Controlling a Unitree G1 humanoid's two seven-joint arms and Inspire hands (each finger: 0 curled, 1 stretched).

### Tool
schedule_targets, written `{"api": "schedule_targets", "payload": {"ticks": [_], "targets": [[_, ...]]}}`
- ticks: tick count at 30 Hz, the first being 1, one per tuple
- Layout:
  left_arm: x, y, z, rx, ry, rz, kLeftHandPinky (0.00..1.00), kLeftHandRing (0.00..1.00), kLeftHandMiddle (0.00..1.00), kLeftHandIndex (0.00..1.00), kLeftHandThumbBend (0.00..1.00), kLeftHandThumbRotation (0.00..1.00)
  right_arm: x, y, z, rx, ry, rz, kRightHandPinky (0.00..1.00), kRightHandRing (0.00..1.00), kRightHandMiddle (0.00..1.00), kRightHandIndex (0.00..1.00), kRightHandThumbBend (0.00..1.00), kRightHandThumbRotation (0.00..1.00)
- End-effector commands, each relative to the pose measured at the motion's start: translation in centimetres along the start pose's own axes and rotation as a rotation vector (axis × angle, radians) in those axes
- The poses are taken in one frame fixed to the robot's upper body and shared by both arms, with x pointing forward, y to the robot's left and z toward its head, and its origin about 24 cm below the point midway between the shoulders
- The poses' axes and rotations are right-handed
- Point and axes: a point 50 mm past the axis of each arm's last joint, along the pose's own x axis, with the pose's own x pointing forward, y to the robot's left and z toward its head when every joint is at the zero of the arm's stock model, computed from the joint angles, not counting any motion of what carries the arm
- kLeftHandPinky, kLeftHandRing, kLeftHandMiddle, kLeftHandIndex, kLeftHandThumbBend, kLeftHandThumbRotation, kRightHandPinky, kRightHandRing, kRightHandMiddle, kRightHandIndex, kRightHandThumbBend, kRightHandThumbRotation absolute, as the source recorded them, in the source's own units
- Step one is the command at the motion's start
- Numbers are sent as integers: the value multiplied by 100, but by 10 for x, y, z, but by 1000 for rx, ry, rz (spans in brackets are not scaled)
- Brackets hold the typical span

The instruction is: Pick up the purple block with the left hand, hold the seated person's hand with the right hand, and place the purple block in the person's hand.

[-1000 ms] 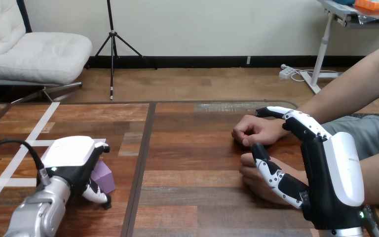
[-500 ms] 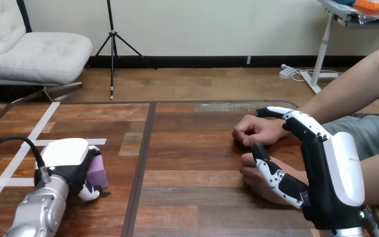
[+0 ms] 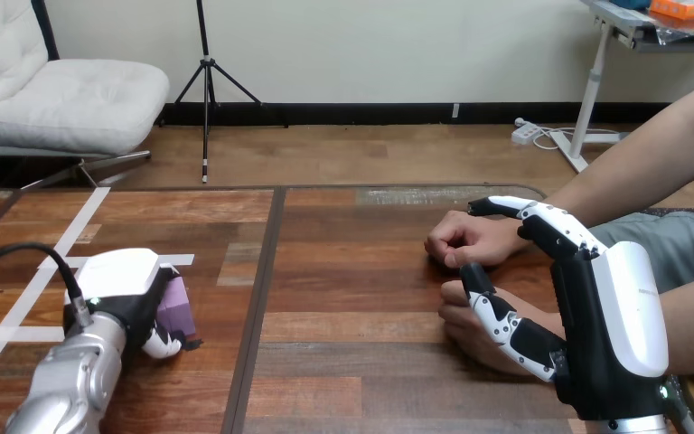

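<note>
**Left robot hand drew the block further from the seam**

Since the earlier frames the left robot hand (image 3: 122, 285) had slid further left of the dark seam (image 3: 253, 307) in the worktop (image 3: 352, 362). The purple block (image 3: 178, 306) had gone with it, caught between the palm and the curled fingers. Right of the seam nothing had changed. The right robot hand (image 3: 589, 307) stood on edge with its fingers stretched out, and its thumb (image 3: 497, 318) hung in the air above the person's nearer hand (image 3: 459, 342). The person's farther hand (image 3: 465, 237) was a loose fist just beyond.

The step in hand looked to be the pickup. Done well, it would mean keeping the grip square on the block, lifting straight up, then carrying it across the seam without tilting.

The hand hid part of the block, so whether it had left the worktop could not be told. Nor could it be seen whether the nearer hand's palm faced up.
</note>
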Motion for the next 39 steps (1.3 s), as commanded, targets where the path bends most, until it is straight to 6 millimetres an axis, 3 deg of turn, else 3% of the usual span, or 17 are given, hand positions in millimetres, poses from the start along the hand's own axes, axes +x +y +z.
{"api": "schedule_targets", "payload": {"ticks": [1, 24, 31, 39], "targets": [[3, -11, 5, 7, -12, -42, 62, 69, 73, 77, 77, 6, 14, -13, 10, -18, -77, -52, 67, 76, 74, 69, 36, 0], [3, -17, 1, -99, -55, 34, 58, 63, 68, 70, 75, 1, 13, -14, 10, -36, -63, -31, 67, 76, 74, 68, 35, 0], [1, -18, 0, -244, -79, 118, 52, 54, 57, 60, 77, 0, 14, -13, 10, -36, -64, -29, 67, 76, 73, 68, 35, 0], [0, -21, 0, -321, -90, 167, 48, 50, 52, 53, 76, 0, 15, -13, 9, -38, -67, -30, 68, 76, 73, 67, 36, 0]]}}
